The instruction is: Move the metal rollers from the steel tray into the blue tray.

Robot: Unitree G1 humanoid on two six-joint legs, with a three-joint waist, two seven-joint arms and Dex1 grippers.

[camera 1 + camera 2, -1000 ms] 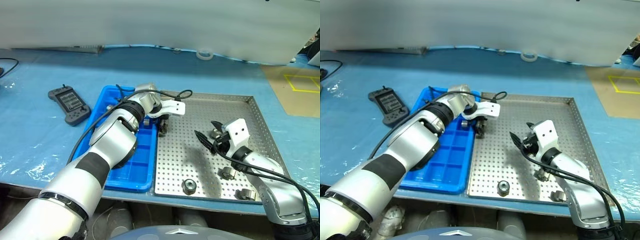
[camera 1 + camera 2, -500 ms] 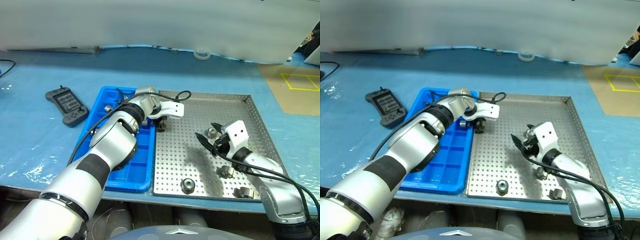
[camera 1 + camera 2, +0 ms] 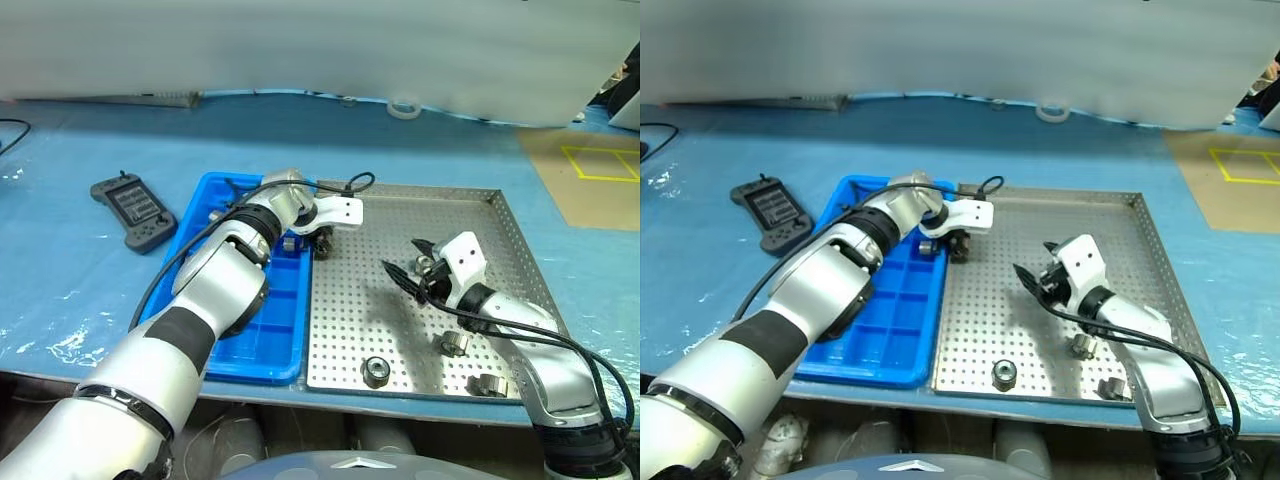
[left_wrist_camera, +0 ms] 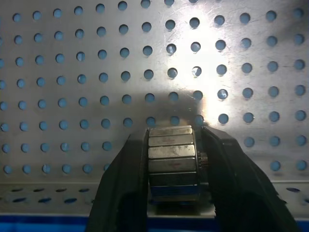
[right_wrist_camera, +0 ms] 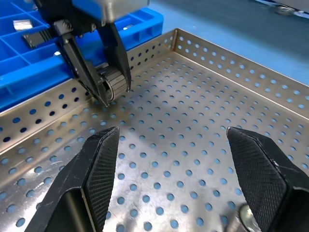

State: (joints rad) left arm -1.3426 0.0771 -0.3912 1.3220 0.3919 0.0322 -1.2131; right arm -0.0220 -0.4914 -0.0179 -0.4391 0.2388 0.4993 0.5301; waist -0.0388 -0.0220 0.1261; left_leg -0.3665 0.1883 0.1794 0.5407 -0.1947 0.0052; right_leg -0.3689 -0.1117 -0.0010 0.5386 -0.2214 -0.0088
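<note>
One metal roller [image 4: 172, 162] is clamped between the two black fingers [image 4: 123, 188] of the left gripper [image 3: 322, 244], seen at the left edge of the steel tray [image 3: 500, 215], in its far half, just beside the rim that borders the blue tray [image 3: 205, 200]. In the left wrist view the roller is shown gripped by its flat ends, its ribbed side facing the camera, with the perforated floor directly behind it and the tray's low rim just past it. From the right wrist view, the same roller [image 5: 115, 84] is seen held at the fingertips close above the holes, near the tray's wall; whether it touches the floor cannot be told.

The right gripper [image 3: 408, 277] is held over the middle of the steel tray, well apart from the held roller, with its fingers [image 5: 99, 162] spread wide and nothing between them. Another roller [image 3: 426, 264] is seen just beside it on the far side, partly hidden by the hand.

Three more rollers are left on the steel tray's near half: one [image 3: 376, 371] by the front rim, one [image 3: 453, 344] under the right forearm, and one [image 3: 488, 384] near the front right corner. Two rollers [image 3: 216, 215] [image 3: 289, 243] are seen in the far compartments of the blue tray, the latter just beside the left gripper.
</note>
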